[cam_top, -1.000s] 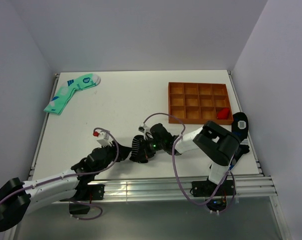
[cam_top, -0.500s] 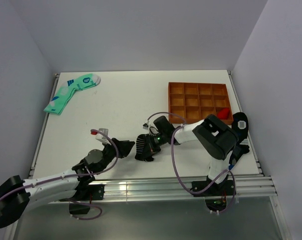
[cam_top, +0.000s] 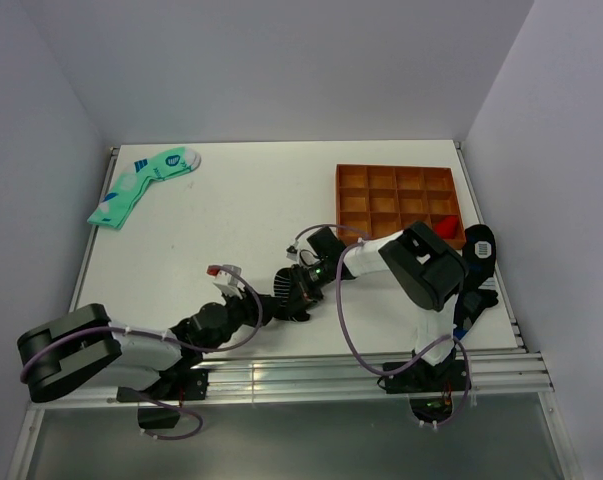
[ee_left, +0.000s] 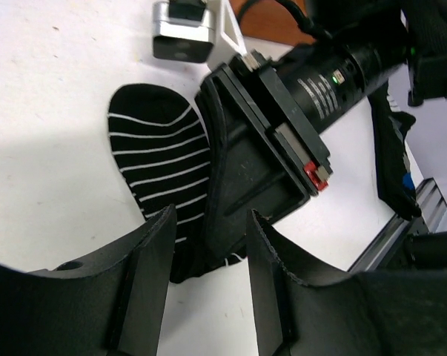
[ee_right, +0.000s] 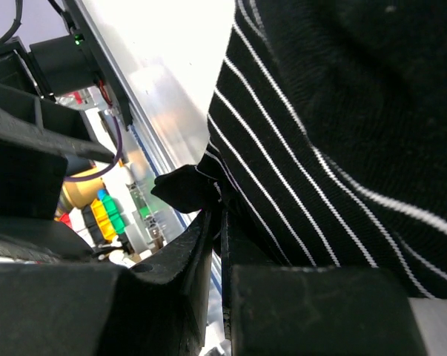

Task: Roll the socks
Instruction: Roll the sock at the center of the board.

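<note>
socks [ee_left: 158, 159] | part hidden under right claw [ee_right: 217, 219] | cropped in right wrist view

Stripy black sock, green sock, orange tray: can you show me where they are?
stripy black sock [ee_left: 160, 159], left wrist view, on its rounded striped end.
green sock [cam_top: 138, 186], top view, on its middle.
orange tray [cam_top: 396, 168], top view, on its far rim.

Left gripper [ee_left: 208, 222] jaws half apart; right gripper [ee_right: 217, 219] pinched closed; both arms low, seemingly nose-to-nose.

Black sock [ee_left: 160, 167], thin white cross stripes, lying on white table [cam_top: 231, 220], one edge pinched up
</note>
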### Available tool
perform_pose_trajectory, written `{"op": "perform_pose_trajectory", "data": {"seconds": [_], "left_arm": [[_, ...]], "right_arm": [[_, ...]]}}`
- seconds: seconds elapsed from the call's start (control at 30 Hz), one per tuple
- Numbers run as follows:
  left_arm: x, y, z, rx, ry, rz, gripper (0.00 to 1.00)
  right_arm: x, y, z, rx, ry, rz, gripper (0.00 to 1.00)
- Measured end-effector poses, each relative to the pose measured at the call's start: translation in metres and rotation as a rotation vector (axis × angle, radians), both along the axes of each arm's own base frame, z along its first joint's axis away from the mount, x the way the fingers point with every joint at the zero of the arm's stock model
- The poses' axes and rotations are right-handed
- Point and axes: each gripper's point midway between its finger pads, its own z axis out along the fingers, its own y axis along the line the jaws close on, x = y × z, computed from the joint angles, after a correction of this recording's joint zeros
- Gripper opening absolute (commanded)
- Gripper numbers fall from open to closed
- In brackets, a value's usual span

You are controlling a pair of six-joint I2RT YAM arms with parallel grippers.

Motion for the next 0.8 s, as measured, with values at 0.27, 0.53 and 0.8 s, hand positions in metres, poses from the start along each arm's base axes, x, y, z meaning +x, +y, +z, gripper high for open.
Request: {"op": "perform_pose_trajectory", "data": {"seconds": [0.27,0.53,0.8], "left_arm": [[-0.005,-0.010,0.006,-0.029,-0.026,-0.021,0.48],[-0.009,-0.012,-0.009,0.017,-0.019,-0.031,0.46],[-0.016,-0.016,-0.031,0.068,0.005,-0.057,0.46]], "right_arm": [[0.001,-0.004,0.000,-0.015,0.023,0.007,0.11],[0.002,-0.010,0.001,-0.028,0.042,0.007,0.11],[0.003,-0.011,0.000,-0.036,0.055,0.018,0.11]]}}
